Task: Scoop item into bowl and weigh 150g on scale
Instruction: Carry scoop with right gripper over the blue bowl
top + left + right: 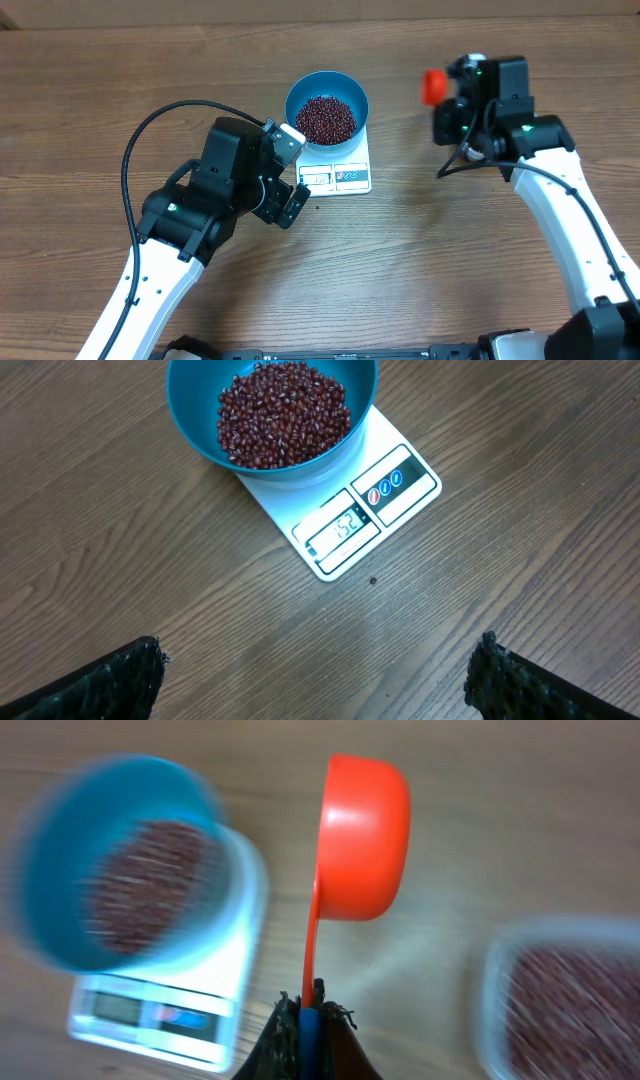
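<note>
**A:** Where are the beans?

**B:** The beans (283, 412) are small, dark red-brown, in a loose heap inside the bowl (190, 410). Bowl's round, bright blue, smooth walls. It sits on the scale (290, 500), a flat white rect. Display + label panel stick out on the robot-side edge. Digits look like 152, tiny tho.

**A:** L arm?

**B:** Comes in from bottom left, elbow bent. Left gripper (290, 172) is just beside the scale's left edge, fingers spread wide, nothing btwn them. One stray bean (373, 581) lies on the wood-grain table (450, 260) near the scale.

**A:** R arm?

**B:** Well apart, off to the right, reaching up from the lower right. Right gripper (308, 1020) is pressed together on the thin handle of an orange plastic scoop (365, 830), round cup pointing away from the fingers. A clear tub (560, 990) w/ more beans shows at that view's right edge, blurred.
</note>
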